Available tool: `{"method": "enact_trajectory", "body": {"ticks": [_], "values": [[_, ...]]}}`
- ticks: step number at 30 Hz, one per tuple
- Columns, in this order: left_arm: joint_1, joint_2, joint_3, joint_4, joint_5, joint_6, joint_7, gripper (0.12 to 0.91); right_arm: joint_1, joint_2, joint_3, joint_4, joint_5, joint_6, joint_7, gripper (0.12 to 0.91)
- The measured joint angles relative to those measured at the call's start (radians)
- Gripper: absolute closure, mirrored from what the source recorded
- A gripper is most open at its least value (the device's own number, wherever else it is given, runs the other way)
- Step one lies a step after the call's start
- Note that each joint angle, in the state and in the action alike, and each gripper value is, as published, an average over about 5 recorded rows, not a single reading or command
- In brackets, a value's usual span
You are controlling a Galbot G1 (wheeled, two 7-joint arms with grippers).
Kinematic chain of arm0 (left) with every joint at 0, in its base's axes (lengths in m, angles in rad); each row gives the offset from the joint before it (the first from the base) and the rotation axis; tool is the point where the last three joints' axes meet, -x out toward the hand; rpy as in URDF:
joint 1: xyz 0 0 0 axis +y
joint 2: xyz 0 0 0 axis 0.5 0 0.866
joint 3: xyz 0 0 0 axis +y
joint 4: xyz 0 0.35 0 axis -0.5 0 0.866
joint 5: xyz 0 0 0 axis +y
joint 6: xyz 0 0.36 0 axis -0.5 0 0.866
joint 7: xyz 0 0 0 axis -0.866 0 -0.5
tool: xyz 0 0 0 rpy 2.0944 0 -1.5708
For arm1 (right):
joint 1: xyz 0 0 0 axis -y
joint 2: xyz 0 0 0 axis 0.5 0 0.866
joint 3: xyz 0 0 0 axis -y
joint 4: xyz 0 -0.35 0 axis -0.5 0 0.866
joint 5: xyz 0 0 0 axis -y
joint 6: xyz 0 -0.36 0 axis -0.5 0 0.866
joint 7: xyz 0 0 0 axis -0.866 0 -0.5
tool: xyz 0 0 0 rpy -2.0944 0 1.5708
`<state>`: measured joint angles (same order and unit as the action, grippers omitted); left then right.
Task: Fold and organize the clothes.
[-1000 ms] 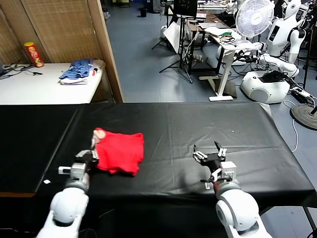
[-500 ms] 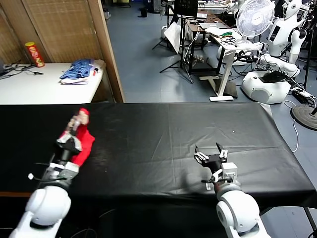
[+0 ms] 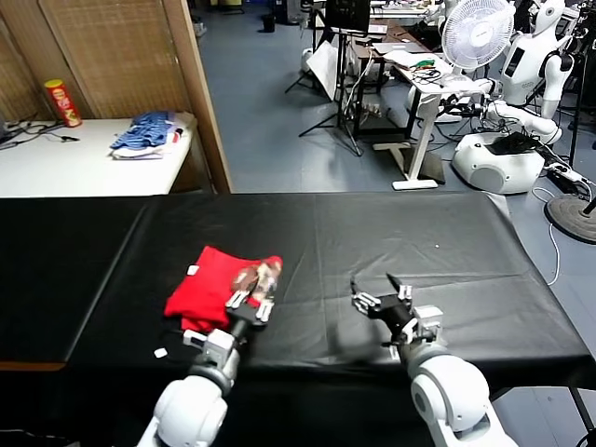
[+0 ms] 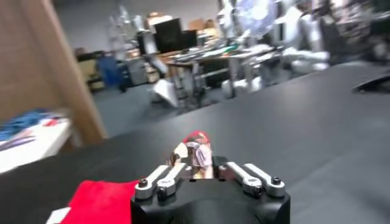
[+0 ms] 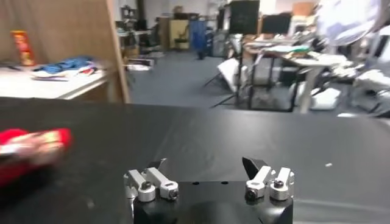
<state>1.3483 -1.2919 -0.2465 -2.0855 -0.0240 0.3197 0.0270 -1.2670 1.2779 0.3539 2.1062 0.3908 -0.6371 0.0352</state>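
The clothes are one bright red T-shirt [image 3: 207, 287], lying bunched on the black table [image 3: 419, 233] left of centre. A fold with the brown-and-white print [image 3: 262, 276] stands up at its right edge. My left gripper [image 3: 251, 300] is right at that printed fold. In the left wrist view the printed cloth [image 4: 195, 153] sits just ahead of the gripper [image 4: 196, 161], with the red body [image 4: 100, 198] off to one side. My right gripper [image 3: 380, 296] moves open and empty in the air near the table's front edge, right of centre. In its own view the right gripper [image 5: 205, 164] has the shirt [image 5: 27, 146] far off.
A white side table [image 3: 56, 163] at the back left carries a blue striped pile [image 3: 149, 132] and a red can [image 3: 63, 101]. A wooden partition [image 3: 200, 93] stands behind the table. A small white scrap [image 3: 160, 352] lies near the front edge.
The left arm swung the shirt up to the far left, then back toward the middle, where it now lies with the print at its right edge. The right gripper shifted slightly left.
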Motion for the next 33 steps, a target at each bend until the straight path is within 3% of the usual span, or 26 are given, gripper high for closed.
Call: {"method": "enact_trajectory", "body": {"ticks": [4,8,14,17,19,23,27,30,33], "values": [[0.006,0.015,-0.014,-0.035,-0.069,-0.081,0.031,0.337,0.041,0.006,-0.054,-0.046,0.12,-0.022,0.0,0.227],[0.015,0.019,-0.039,-0.066,-0.092,-0.119,0.026,0.243,0.104,0.032,-0.116,-0.119,0.219,-0.015,0.026,0.227],[0.056,0.006,-0.063,-0.092,-0.055,-0.166,0.025,0.232,0.209,0.08,-0.194,-0.267,0.283,0.012,0.053,0.244],[0.084,-0.002,-0.072,-0.102,-0.043,-0.179,0.023,0.232,0.254,0.101,-0.221,-0.338,0.3,0.017,0.049,0.308],[0.102,-0.006,-0.078,-0.109,-0.039,-0.181,0.019,0.232,0.28,0.112,-0.235,-0.38,0.302,0.023,0.04,0.395],[0.134,-0.013,-0.093,-0.111,-0.03,-0.19,0.008,0.232,0.318,0.12,-0.255,-0.444,0.261,0.059,-0.002,0.611],[0.162,-0.015,-0.109,-0.102,-0.025,-0.206,-0.005,0.232,0.348,0.104,-0.274,-0.486,0.152,0.14,-0.076,0.81],[0.174,-0.015,-0.116,-0.093,-0.023,-0.212,-0.017,0.232,0.37,0.082,-0.283,-0.513,0.016,0.224,-0.114,0.898],[0.177,-0.014,-0.119,-0.083,-0.024,-0.214,-0.025,0.232,0.384,0.055,-0.281,-0.533,-0.125,0.315,-0.122,0.904]]}}
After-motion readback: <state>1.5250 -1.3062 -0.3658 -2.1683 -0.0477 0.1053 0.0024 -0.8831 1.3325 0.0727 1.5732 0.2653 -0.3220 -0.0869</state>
